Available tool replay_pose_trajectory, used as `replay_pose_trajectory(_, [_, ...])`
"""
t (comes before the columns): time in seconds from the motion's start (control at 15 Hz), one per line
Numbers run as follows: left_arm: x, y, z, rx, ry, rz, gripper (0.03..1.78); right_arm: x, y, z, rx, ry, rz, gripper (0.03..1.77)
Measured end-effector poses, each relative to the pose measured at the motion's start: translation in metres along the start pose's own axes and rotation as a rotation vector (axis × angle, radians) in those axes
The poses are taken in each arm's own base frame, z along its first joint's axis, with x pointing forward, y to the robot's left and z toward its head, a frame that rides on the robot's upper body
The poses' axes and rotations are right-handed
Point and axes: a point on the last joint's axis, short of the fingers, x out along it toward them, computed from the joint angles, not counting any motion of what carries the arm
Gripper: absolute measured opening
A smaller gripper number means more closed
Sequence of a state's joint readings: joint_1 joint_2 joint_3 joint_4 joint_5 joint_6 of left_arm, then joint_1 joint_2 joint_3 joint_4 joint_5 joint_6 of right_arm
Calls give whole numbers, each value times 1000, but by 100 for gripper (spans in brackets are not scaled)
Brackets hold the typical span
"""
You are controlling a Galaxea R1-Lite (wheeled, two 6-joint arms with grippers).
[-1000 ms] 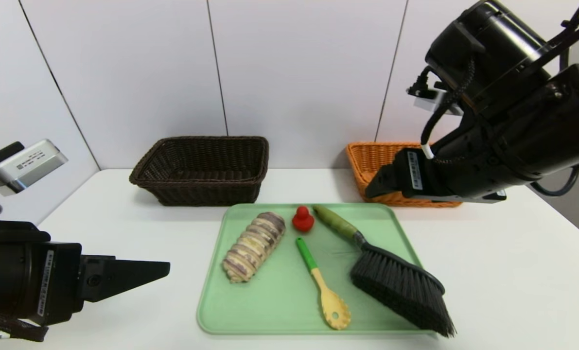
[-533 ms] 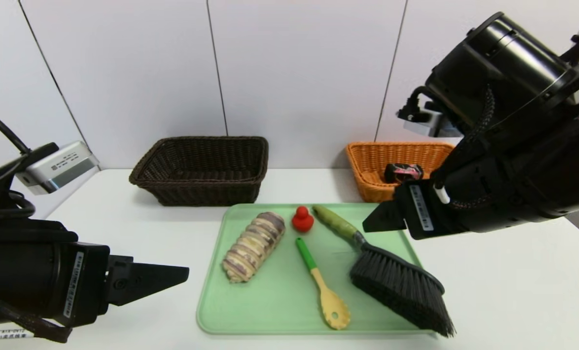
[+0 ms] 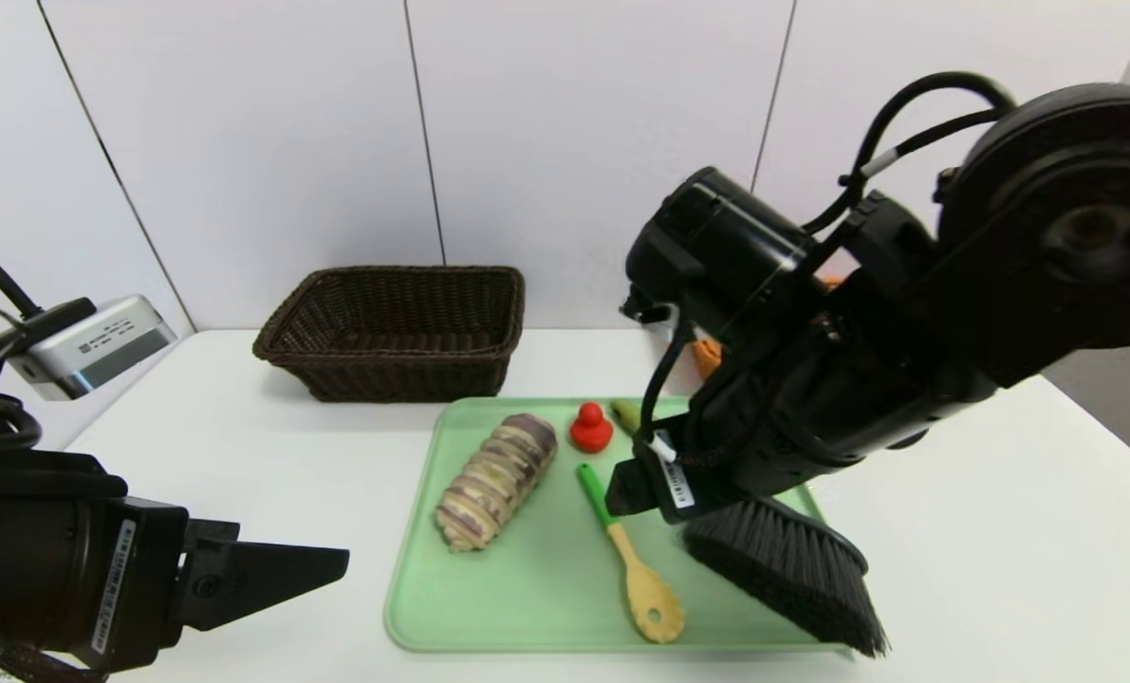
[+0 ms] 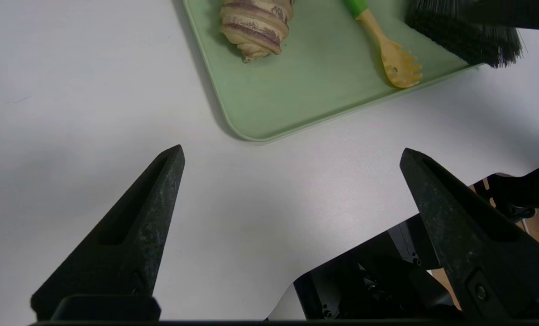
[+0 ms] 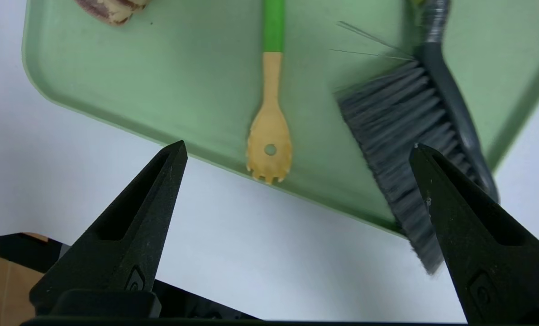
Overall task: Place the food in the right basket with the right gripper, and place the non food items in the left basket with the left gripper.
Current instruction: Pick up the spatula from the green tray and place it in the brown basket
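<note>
Baskets first, as we look over the table: the dark brown wicker one (image 3: 408, 372) stands behind the tray on the robot's left, its flared sides easy to make out, and we see nothing lying in the part of its inside that shows. Of the orange basket (image 3: 707, 357) we catch only small bits past the right arm, so we cannot tell what it holds.

The green tray (image 3: 527, 607) carries most of what we can see. Towards its left side lies the striped roll (image 3: 496, 482), beige with purple-brown bands, set at a slant. Near the roll's far end, by the tray's back edge, we find the red knob-shaped toy (image 3: 591, 428). The yellow slotted spoon (image 3: 653, 607) lies in the middle, its green handle pointing to the back and its slotted head close to the front rim. To the right of it is the black-bristled brush (image 3: 783, 569), its olive-green handle partly hidden by the right arm and its bristles reaching out over the tray's front right corner.

We have the right gripper (image 5: 298, 145) above the tray, over the spoon and brush area, with its fingers spread wide and nothing between them. The left gripper (image 4: 293, 147) hangs over the white table (image 3: 242, 436), to the left of the tray, its fingers also wide apart and holding nothing.
</note>
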State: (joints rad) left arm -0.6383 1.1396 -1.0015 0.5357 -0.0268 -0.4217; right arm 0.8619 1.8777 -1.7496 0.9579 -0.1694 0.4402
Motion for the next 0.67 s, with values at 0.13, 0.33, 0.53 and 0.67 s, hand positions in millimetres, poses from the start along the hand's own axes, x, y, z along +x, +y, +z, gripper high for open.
replay_pose_trajectory(0.13, [-1, 0, -1, 0, 0, 0, 169, 20, 4, 9, -19, 30, -2, 170])
replay_pose_trajectory(0.33, [-1, 1, -2, -1, 3, 1, 169, 49, 10, 22, -38, 55, -15, 170])
replay_pose_trajectory(0.53, [-1, 1, -3, -9, 8, 3, 169, 80, 15, 32, -34, 81, -29, 170])
replay_pose_trajectory(0.67, [-2, 2, -4, -26, 8, 3, 169, 100, 17, 32, -34, 114, -43, 170])
